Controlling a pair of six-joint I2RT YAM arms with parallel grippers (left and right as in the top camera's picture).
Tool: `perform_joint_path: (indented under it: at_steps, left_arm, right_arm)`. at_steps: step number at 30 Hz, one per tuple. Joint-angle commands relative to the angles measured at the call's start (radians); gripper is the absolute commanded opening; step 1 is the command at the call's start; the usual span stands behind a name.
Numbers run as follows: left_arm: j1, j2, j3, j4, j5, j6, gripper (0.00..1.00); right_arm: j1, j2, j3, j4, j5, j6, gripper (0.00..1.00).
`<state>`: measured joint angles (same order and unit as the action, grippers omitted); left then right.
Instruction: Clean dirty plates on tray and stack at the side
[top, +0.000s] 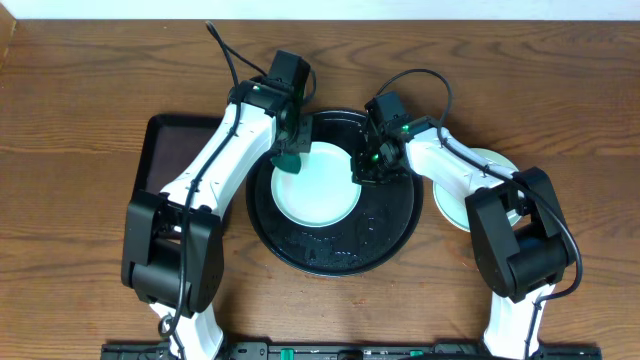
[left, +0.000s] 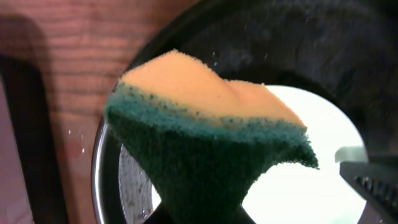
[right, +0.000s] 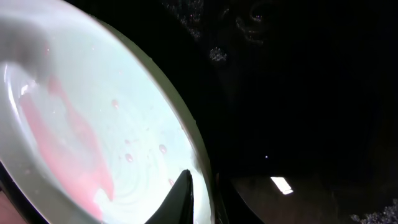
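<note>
The wooden table (top: 80, 100) carries a large round black tray (top: 330, 250) in the middle and a smaller dark rectangular tray (top: 170, 150) on its left side. On the round tray lies a mint-green plate (top: 320, 195), a little toward the back left of it. The right wrist view shows a red smear (right: 68, 155) on this plate. A second pale plate (top: 490, 160) lies on the table just right of the round tray, partly hidden by the right arm. The left gripper (top: 288, 150) is clenched on a sponge (left: 205, 124), orange above and green below, at the plate's back left edge. The right gripper (top: 363, 172) grasps the mint-green plate at its right rim, one finger (right: 180, 199) inside the rim and the other outside.
</note>
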<state>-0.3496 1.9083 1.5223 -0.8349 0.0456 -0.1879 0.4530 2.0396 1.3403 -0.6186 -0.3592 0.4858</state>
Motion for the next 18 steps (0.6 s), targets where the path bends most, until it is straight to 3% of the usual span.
perform_joint_path:
  at_steps: [1, 8, 18]
  left_arm:
    - [0.003, -0.018, 0.017, 0.002, -0.013, -0.017, 0.07]
    - [0.021, -0.018, 0.017, 0.013, -0.013, -0.018, 0.07]
    - [0.091, -0.018, 0.017, 0.013, -0.013, -0.051, 0.07]
  right_arm:
    - [0.000, 0.016, 0.014, 0.002, 0.003, -0.008, 0.03]
    - [-0.005, -0.021, 0.014, -0.027, 0.032, -0.024, 0.01]
    - [0.035, -0.281, 0.014, -0.175, 0.519, -0.106, 0.01]
